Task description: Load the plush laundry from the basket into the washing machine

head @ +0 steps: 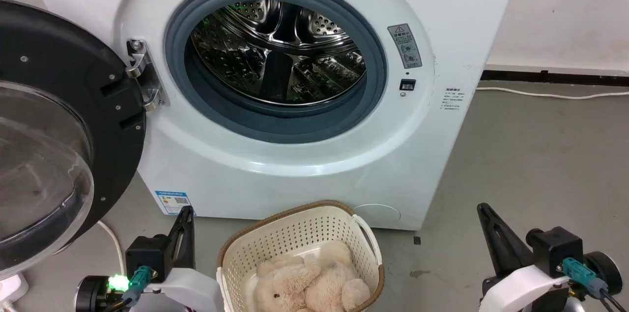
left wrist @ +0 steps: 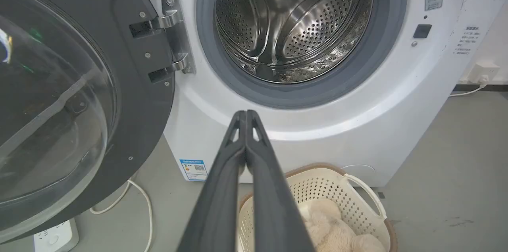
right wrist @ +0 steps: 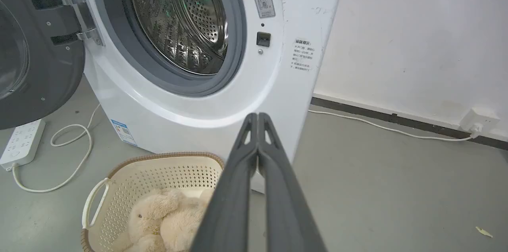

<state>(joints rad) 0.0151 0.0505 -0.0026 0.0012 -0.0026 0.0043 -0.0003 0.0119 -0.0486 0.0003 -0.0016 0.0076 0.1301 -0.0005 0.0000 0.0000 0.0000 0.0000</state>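
Observation:
A fluffy cream-beige teddy bear (head: 307, 283) lies in the cream perforated basket (head: 275, 243) with a brown rim, on the floor just in front of the white washing machine (head: 304, 169). The machine's porthole is open, showing the empty steel drum (head: 277, 51); its black-framed domed door (head: 54, 135) is swung out to the left. My left gripper (head: 185, 213) hangs left of the basket, fingers pressed together, holding nothing. My right gripper (head: 484, 210) is to the basket's right, also shut and empty. The bear (right wrist: 162, 220) and basket (left wrist: 357, 200) show below the closed fingers in both wrist views.
A white power strip (right wrist: 22, 143) and a looping white cable (right wrist: 67, 156) lie on the grey floor under the open door. Another cable (right wrist: 377, 125) runs along the wall to a socket (right wrist: 478, 121) at the right. Bare floor stretches right of the machine.

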